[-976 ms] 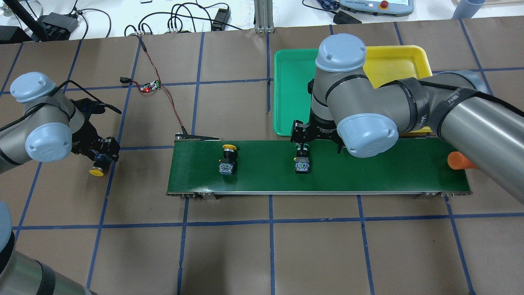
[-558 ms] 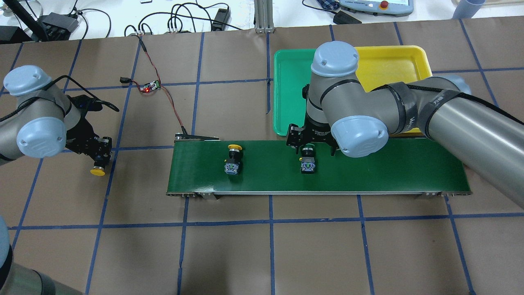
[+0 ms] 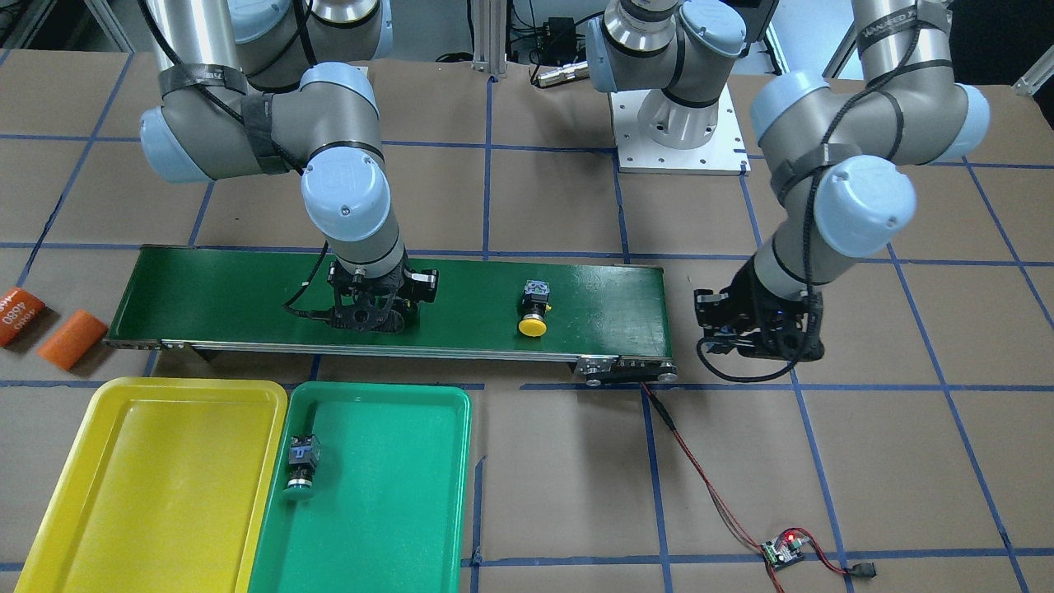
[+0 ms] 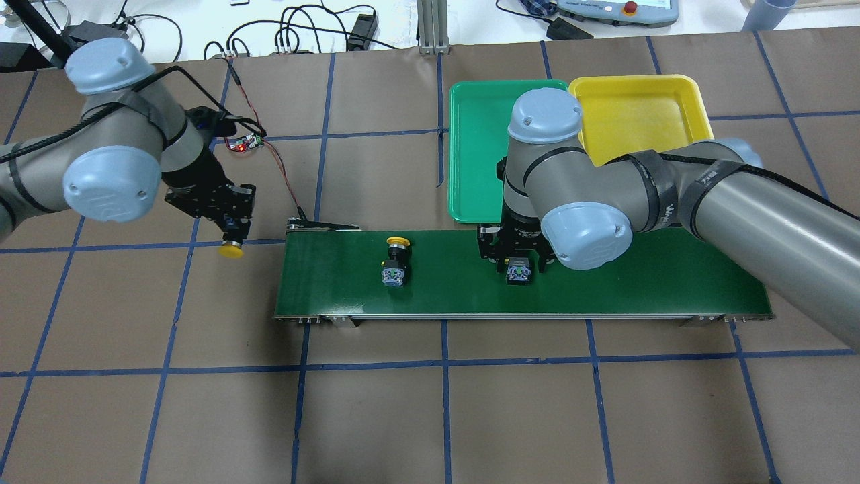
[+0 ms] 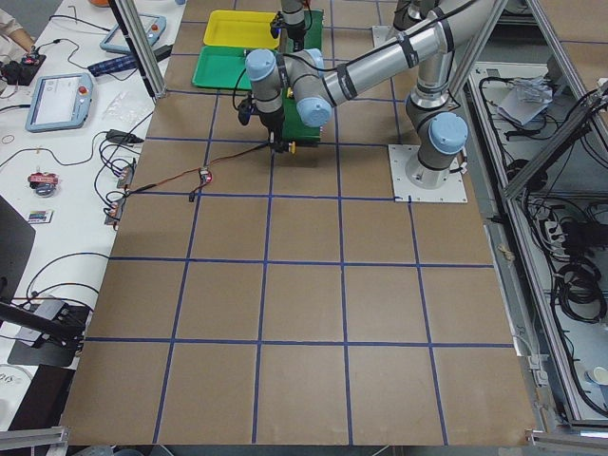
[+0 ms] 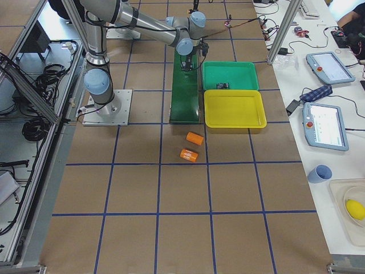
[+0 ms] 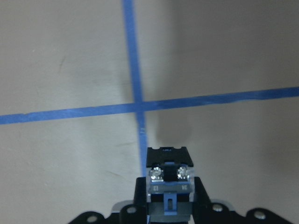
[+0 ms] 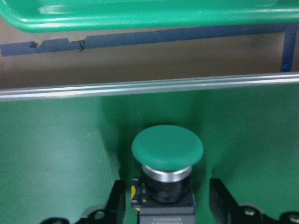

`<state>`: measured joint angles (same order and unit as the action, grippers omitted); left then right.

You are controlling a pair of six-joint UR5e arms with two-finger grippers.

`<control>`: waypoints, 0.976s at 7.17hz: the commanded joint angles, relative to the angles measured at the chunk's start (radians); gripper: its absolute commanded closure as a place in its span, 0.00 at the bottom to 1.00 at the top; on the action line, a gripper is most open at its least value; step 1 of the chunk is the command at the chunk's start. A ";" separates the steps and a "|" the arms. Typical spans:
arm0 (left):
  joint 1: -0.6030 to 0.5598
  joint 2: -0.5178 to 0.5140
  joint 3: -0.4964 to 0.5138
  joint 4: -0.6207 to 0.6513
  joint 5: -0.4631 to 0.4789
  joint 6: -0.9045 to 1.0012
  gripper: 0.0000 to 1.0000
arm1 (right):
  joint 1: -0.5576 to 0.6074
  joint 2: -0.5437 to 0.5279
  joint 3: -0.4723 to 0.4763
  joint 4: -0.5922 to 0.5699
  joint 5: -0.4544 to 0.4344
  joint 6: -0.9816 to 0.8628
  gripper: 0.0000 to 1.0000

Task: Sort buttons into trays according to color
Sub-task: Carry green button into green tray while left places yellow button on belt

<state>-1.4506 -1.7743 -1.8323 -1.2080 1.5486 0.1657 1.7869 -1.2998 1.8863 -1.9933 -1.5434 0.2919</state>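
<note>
My left pincer (image 4: 230, 232), clamped on a yellow-capped push-button switch (image 4: 232, 251), has swung in toward the dark-green conveyor belt (image 4: 672, 282). My right pincer (image 4: 519, 262) has dropped, open, astride the green-capped push-button switch (image 8: 167, 147) lying on that belt. Closing comes next, I judge, then the green plastic tray (image 4: 477, 134).

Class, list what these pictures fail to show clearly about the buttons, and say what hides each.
Overhead: the right arm covers the button lying in the green tray.
Front-facing: the right gripper hides the green button on the conveyor.
Front-facing: the left gripper hides the yellow button it holds.
Left wrist: that button's cap faces away, unseen.
</note>
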 commanded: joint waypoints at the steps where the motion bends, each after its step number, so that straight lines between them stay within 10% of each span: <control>1: -0.144 0.009 -0.002 -0.002 -0.036 -0.211 1.00 | -0.006 -0.013 -0.016 0.004 -0.003 -0.005 1.00; 5: -0.238 -0.024 -0.079 0.054 -0.030 -0.371 0.97 | -0.056 0.025 -0.180 -0.044 -0.033 -0.031 1.00; 7: -0.244 -0.022 -0.099 0.113 -0.036 -0.376 0.00 | -0.087 0.162 -0.271 -0.215 -0.084 -0.109 1.00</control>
<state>-1.6892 -1.7970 -1.9191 -1.1225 1.5163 -0.2048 1.7165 -1.2168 1.6717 -2.1103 -1.6071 0.2149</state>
